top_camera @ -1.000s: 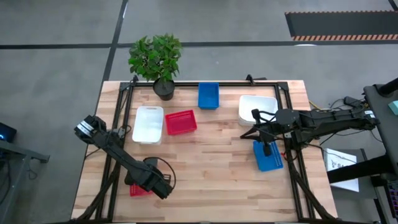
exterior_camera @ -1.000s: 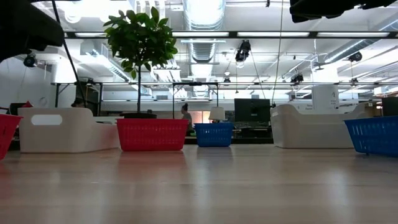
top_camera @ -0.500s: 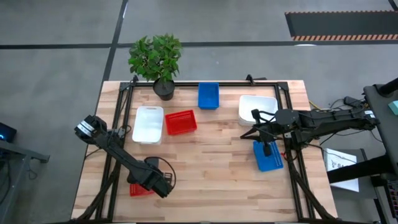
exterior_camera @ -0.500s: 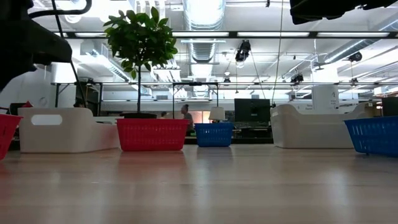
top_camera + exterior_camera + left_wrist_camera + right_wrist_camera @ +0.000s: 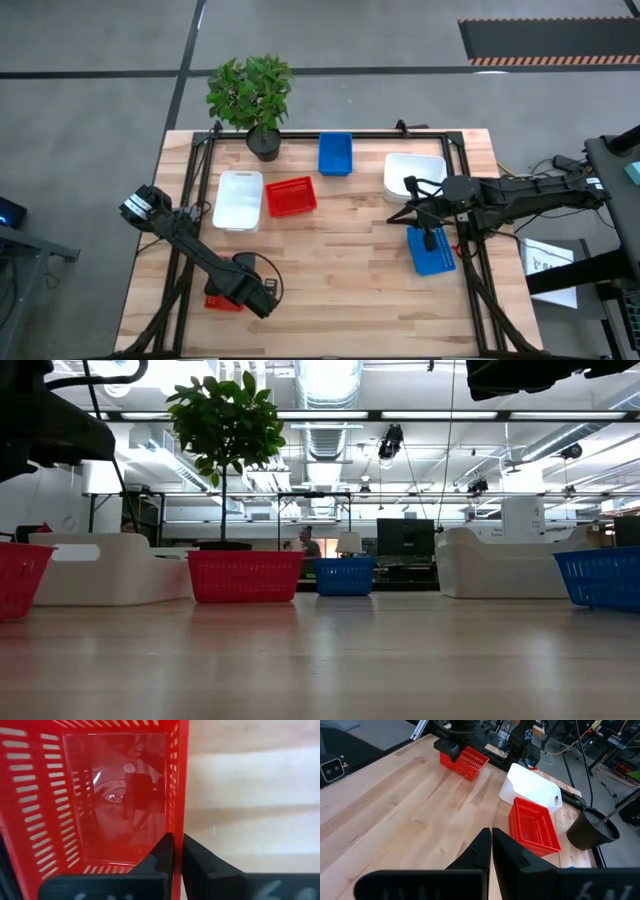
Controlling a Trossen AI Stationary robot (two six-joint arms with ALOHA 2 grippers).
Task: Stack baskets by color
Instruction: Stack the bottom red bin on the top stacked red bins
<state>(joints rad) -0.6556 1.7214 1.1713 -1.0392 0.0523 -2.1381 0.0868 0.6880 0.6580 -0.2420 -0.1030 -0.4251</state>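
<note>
A red basket [image 5: 220,301] sits on the table near its front left corner, and my left gripper [image 5: 177,851] is shut on its wall from above. In the low view this red basket [image 5: 22,580] shows at the left edge. My right gripper [image 5: 491,842] hangs shut in the air, holding nothing, over the table's right side near a blue basket [image 5: 431,250]. Resting on their bottoms are a white basket [image 5: 238,200], a second red basket [image 5: 291,197], a second blue basket [image 5: 335,153] and another white basket [image 5: 413,172]. My left gripper pinches the red basket's wall [image 5: 176,820] on the side toward the table's right. One finger [image 5: 161,857] is inside the basket and the other [image 5: 200,862] outside. The fingers come from above, pointing down. The basket stands upright with its bottom on the table.
A potted green plant [image 5: 255,95] stands at the far edge, left of the middle. Black frame rails [image 5: 195,190] run along the table's sides. Bare wood [image 5: 340,270] lies across the middle and near part of the table.
The red basket under my left gripper has shifted and turned a little on the table. More of it shows in the low view now, and its rim stands level where it was slanted.
</note>
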